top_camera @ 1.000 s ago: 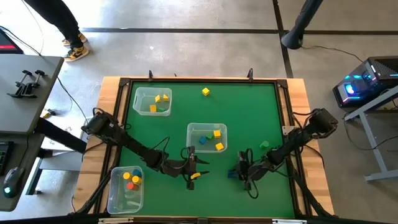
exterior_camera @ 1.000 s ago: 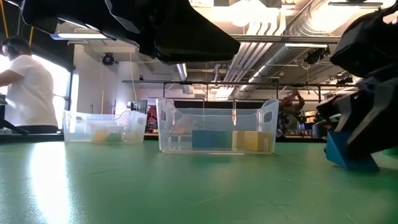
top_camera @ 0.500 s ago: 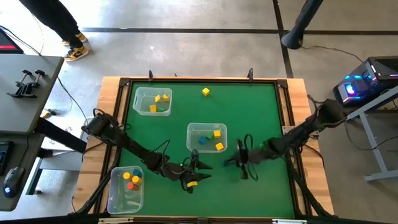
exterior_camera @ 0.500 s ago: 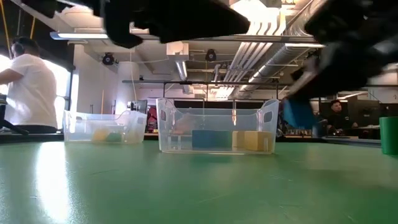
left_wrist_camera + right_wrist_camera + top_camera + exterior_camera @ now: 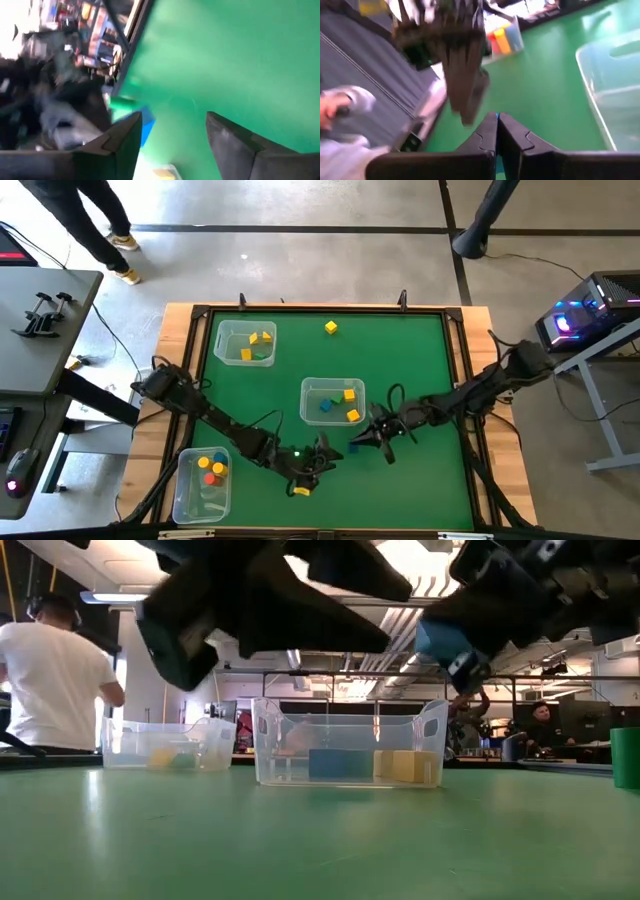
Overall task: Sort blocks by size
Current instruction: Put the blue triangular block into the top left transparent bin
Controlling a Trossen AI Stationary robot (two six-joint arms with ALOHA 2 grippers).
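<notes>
At six o'clock, the left gripper [image 5: 308,480] hovers with jaws spread and empty above the bare green table. At centre, the right gripper [image 5: 358,442], clamped on a small blue block [image 5: 438,641], has swung from four o'clock toward the left gripper; next comes passing it the block, then release.

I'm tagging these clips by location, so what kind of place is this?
Probably a robotics lab or workshop: a wood-framed green table carries two robot arms, exposed ceiling ducts run overhead, and people sit at desks behind, one in a white shirt.
</notes>
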